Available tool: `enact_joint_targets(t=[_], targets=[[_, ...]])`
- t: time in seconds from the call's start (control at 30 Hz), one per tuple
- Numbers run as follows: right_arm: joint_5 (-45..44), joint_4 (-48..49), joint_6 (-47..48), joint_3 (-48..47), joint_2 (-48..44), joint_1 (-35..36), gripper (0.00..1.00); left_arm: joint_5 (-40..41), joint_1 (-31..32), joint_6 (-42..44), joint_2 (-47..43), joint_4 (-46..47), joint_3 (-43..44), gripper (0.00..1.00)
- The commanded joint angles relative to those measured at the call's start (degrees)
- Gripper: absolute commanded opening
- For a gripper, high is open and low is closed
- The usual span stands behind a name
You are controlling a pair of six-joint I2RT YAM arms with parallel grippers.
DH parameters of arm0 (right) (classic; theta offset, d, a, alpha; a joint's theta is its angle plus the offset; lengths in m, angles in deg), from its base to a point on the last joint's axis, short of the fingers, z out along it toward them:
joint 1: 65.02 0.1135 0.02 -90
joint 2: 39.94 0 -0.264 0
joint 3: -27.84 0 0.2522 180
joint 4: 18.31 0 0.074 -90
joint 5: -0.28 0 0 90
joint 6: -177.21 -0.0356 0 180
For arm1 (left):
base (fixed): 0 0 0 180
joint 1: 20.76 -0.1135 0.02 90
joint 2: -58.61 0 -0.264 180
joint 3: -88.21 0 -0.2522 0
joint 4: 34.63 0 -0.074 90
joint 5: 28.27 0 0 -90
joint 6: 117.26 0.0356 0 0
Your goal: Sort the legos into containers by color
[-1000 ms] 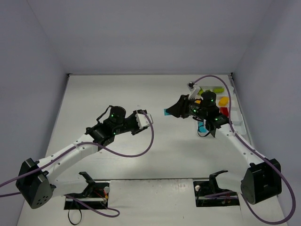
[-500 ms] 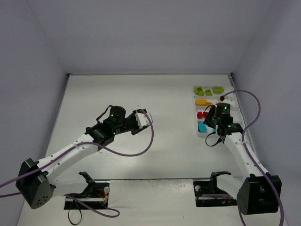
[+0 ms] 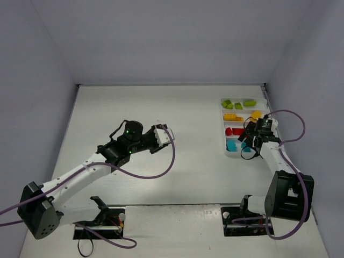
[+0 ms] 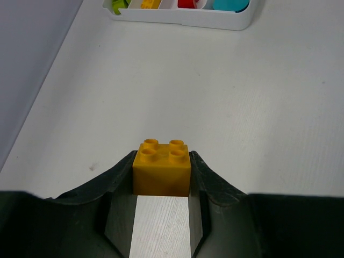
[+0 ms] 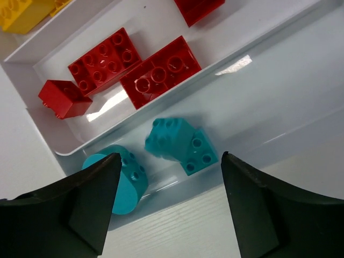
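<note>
Left gripper (image 4: 162, 159) clamped on orange brick (image 4: 161, 174), studs up, near the middle of the table (image 3: 134, 107). Tray (image 3: 222, 124) sits at its 3 o'clock in the top view. Right gripper (image 5: 169, 161) has jaws wide, holding nothing, and hovers over the tray's 6 o'clock end. Under it, the cyan compartment holds a cyan brick (image 5: 180, 142) and a round cyan piece (image 5: 121, 174) just beside it. Going toward 12 o'clock: red bricks (image 5: 105, 56), yellow bricks (image 3: 233, 116), green bricks (image 3: 236, 104) farthest.
</note>
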State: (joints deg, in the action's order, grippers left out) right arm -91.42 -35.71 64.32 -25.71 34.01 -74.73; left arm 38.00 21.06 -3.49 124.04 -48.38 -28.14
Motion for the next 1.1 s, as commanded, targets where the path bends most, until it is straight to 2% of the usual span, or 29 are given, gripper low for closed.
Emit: enact_joint_targets(t=[0.0,0.13,0.17,0.23,0.27,0.37,0.57,0.63,0.87,1.07], targets=[[3.87,3.11,0.57,-1.78,-2.40,-0.13,0.73,-0.97,-0.16,0.14,-2.06,2.89,3.20,0.04],[16.60,6.96,1.89,-1.69,-9.25,0.40,0.74,-2.81,-0.16,0.75,-2.94,4.03,2.41,0.04],[24.55,7.85,1.63,-1.61,-11.96,1.27,0.74,-3.60,-0.16,0.84,-3.20,4.73,2.15,0.04],[31.89,9.95,0.66,-2.13,-13.57,2.94,0.73,-4.22,-0.16,1.10,-3.82,5.17,1.70,0.04],[37.24,10.32,0.22,-2.66,-14.27,5.73,0.72,-4.66,-0.08,1.19,-3.99,5.35,1.62,0.04],[42.36,12.51,-2.15,-5.03,-14.80,12.32,0.70,-5.01,0.45,1.37,-4.69,5.79,1.18,0.04],[43.45,20.68,-8.83,-7.58,-13.49,27.80,0.72,-4.75,0.98,1.81,-5.48,6.40,0.56,0.04],[43.09,25.33,-10.76,-9.68,-11.03,35.53,0.74,-4.93,1.07,1.54,-5.49,6.76,0.38,0.04],[42.39,29.65,-12.52,-10.66,-8.04,41.53,0.74,-4.66,1.16,1.10,-5.31,6.84,0.38,0.04],[40.72,32.90,-13.84,-10.04,-5.84,44.08,0.70,-5.37,1.16,0.67,-4.79,7.02,0.56,0.04]])
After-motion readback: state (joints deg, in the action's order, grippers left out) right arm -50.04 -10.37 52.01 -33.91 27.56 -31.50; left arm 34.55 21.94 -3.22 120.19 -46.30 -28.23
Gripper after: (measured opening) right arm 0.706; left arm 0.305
